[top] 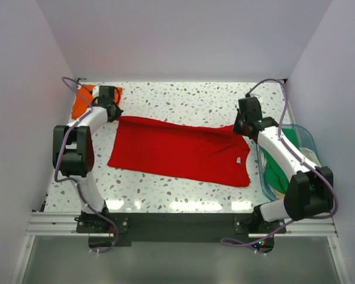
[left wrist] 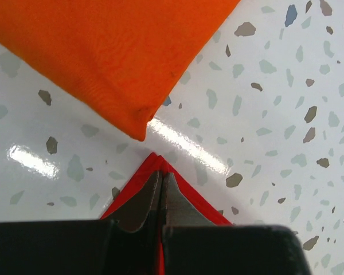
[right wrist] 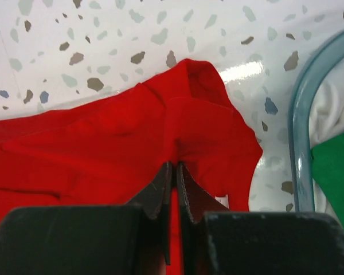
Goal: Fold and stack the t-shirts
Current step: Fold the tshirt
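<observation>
On the tabletop (top: 183, 100) the red shirt (top: 177, 151) lay spread, seemingly mid-fold. The green shirt (top: 276, 171) sat unfolded in the tub (top: 305, 136), and the orange shirt (top: 81, 103) lay folded at the far left. The left tool (top: 112, 112) and right tool (top: 241, 127) each clenched a far corner of the red shirt.

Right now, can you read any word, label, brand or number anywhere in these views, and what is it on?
The white neck label on the red t-shirt: too small to read.
No other text: no words, brands or numbers show on the orange t-shirt, the teal tub or the table.
</observation>
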### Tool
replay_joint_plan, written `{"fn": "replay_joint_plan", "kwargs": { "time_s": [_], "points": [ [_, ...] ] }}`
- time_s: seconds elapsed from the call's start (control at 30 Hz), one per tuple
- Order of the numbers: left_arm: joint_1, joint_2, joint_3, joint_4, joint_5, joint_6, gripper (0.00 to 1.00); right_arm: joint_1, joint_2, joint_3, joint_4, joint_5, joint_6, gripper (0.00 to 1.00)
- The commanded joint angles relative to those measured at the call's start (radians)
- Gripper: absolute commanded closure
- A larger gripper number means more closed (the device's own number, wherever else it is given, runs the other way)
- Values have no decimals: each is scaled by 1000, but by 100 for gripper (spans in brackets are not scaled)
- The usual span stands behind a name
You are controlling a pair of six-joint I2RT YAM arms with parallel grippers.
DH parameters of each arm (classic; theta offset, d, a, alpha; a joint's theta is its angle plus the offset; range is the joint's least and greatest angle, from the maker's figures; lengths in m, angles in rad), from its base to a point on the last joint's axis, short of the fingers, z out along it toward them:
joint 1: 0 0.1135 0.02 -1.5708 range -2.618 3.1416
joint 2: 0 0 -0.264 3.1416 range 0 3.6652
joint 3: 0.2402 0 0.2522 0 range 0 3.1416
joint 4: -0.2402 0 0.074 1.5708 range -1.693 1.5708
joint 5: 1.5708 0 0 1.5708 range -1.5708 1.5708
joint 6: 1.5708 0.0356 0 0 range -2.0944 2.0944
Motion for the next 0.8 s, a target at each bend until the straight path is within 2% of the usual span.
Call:
{"fn": "replay_joint_plan", "kwargs": {
  "time_s": [0.0,0.2,0.77],
  "points": [
    [12,-78,-40,36,-22,-5,100,-3,-84,-65,6,5,34,100],
    [13,-138,-135,50,-21,-32,100,-1,-150,-160,6,-44,43,100],
    [13,-233,-247,28,-48,-80,100,7,-268,-327,19,-123,90,100]
  ]
}}
